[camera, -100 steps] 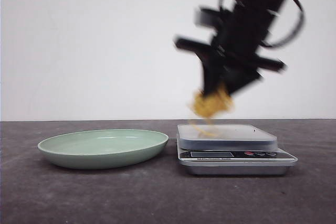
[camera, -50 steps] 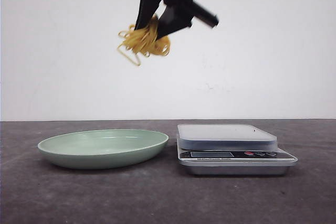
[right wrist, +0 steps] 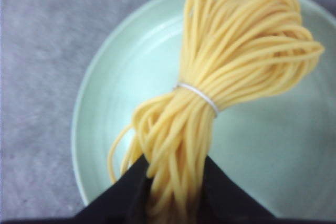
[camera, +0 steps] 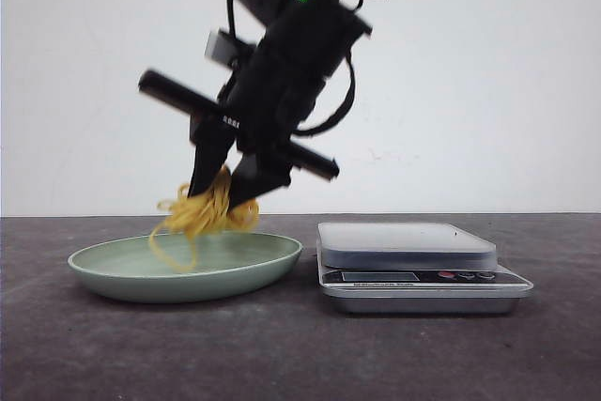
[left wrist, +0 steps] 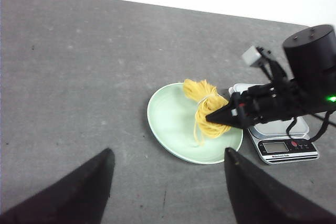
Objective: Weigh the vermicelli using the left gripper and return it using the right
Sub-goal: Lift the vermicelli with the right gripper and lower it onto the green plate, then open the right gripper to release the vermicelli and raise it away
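The vermicelli [camera: 202, 215] is a yellow bundle tied with a thin white band. My right gripper [camera: 225, 190] is shut on it and holds it over the pale green plate [camera: 113, 269], its loose strands hanging to the plate's rim level. The bundle shows in the right wrist view [right wrist: 220, 93] above the plate [right wrist: 105, 103], and in the left wrist view [left wrist: 206, 109] with the right gripper [left wrist: 210, 120] over the plate [left wrist: 168, 124]. My left gripper [left wrist: 167, 153] is open and empty, high above the bare table near the plate. It is out of the front view.
A silver kitchen scale [camera: 413, 265] with an empty platform stands right of the plate; it also shows in the left wrist view [left wrist: 286, 148]. The table is dark grey, with a white wall behind.
My right gripper lifted the vermicelli off the scale, swung it high to the left, then lowered it over the plate. The scale platform is now empty.
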`<state>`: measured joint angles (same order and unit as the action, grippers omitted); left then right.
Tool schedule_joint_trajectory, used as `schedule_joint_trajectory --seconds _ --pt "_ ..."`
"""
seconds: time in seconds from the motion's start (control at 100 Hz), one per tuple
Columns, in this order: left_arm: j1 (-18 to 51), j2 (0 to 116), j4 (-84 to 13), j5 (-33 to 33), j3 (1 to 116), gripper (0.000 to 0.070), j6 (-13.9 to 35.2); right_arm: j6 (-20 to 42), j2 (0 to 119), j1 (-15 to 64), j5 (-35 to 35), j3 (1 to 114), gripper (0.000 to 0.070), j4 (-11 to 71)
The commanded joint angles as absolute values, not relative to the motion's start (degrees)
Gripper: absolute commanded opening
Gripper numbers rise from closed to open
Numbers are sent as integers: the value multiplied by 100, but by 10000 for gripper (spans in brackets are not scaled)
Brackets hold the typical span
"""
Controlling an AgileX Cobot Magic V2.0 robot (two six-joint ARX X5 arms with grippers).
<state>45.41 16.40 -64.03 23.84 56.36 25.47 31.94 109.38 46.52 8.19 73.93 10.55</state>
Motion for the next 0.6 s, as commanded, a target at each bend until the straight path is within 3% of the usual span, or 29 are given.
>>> schedule_joint_trajectory --seconds 0.0,0.09,0.13,0.17,0.24,0.27,0.42,0.59 --pt "4587 1638 -6340 2399 5706 387 2515 3330 11111 4751 910 7502 0 902" --pt "4587 1638 -6342 2397 5706 387 2515 3330 11159 4753 902 7502 1 899" --pt "4587 1638 -6342 2399 5706 387 2515 3330 11163 4762 893 7502 49 895" --pt "4587 1638 -6342 2399 5706 387 2515 3328 11163 4762 893 7502 173 878" --pt "4587 1638 -6342 2399 5706 388 2512 3326 11163 4762 891 7502 458 819" --pt "4587 1638 -6342 2399 5706 388 2510 3323 11163 4762 891 7502 521 764" --pt "4587 1638 -6337 2414 5706 388 2488 3109 10965 4681 768 7647 525 982" --pt "4587 1638 -6311 2423 5706 388 2445 2132 10082 4523 -36 7902 524 2023"
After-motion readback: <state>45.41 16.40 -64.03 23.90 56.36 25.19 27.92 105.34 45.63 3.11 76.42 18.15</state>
